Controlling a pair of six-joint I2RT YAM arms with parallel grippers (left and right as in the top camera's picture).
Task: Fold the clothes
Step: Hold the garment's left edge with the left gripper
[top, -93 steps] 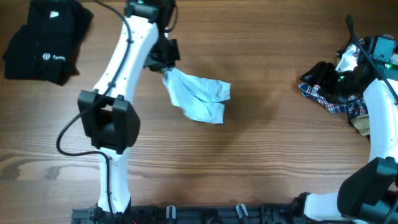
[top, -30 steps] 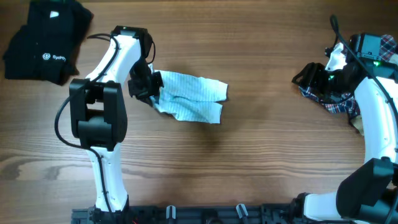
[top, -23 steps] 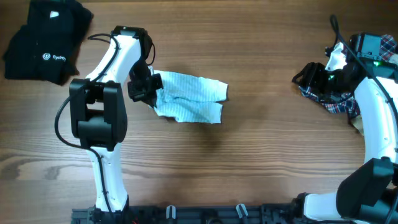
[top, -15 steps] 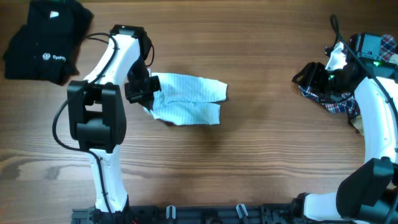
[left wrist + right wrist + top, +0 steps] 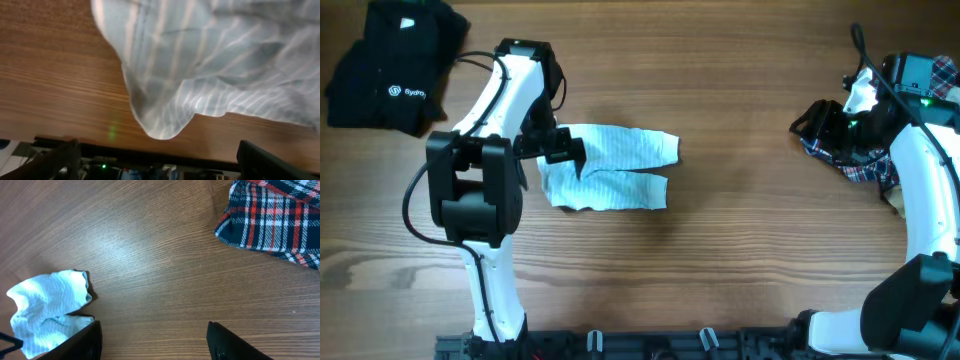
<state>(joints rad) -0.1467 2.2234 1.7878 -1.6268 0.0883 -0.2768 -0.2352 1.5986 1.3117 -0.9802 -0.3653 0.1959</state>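
We see L claw spread wide over the striped cloth, which lies flat on table, left of ctr. R claw open too, empty, by plaid shirt.

Wooden table, pale striped cloth left of centre, black logo garment far-left corner, plaid shirt right edge

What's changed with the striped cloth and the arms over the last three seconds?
The left gripper carried the striped cloth toward the robot's base and slightly left, and laid it out flatter on the table. Its fingers now stand apart in the wrist view, so it seems to have let go. The right gripper shifted only slightly beside the plaid shirt and is open. The black garment stayed put.
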